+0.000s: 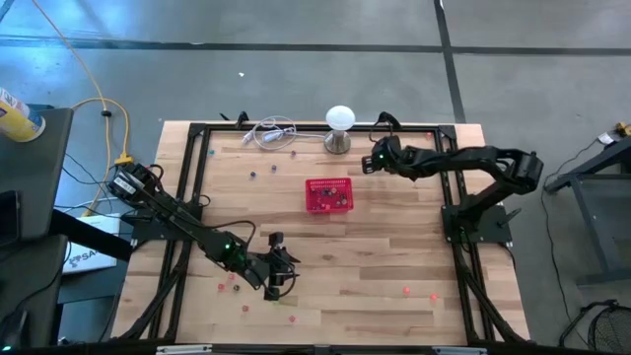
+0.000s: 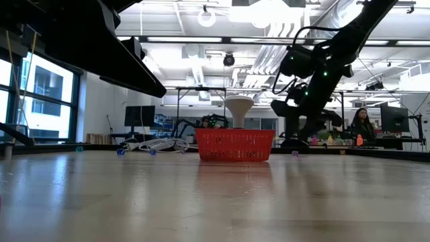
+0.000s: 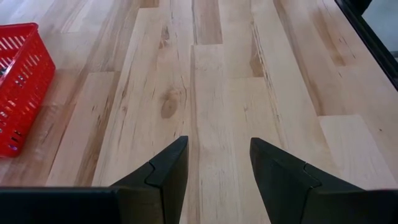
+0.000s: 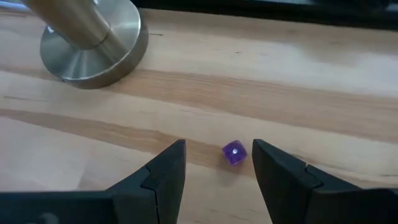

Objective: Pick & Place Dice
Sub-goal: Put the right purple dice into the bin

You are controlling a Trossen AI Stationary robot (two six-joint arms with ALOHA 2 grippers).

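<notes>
Purple, hard and tiny, the die lies near the tabletop's far edge by the lamp base, between the right gripper's open, empty fingers; probably light and skittish, best pinched across flat faces. Left gripper hangs open, empty, near the front edge.

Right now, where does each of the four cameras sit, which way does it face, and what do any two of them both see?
High view: above the table, facing down at a slant; both arms, left tool, right tool.
Low view: at tabletop height, facing level across to the red basket; arms overhead.
Left wrist view: on the left arm, facing bare wood; its open fingers.
Right wrist view: on the right arm, facing a purple die and the lamp base; its open fingers.
Shared: high, low and left wrist views show the basket.
</notes>
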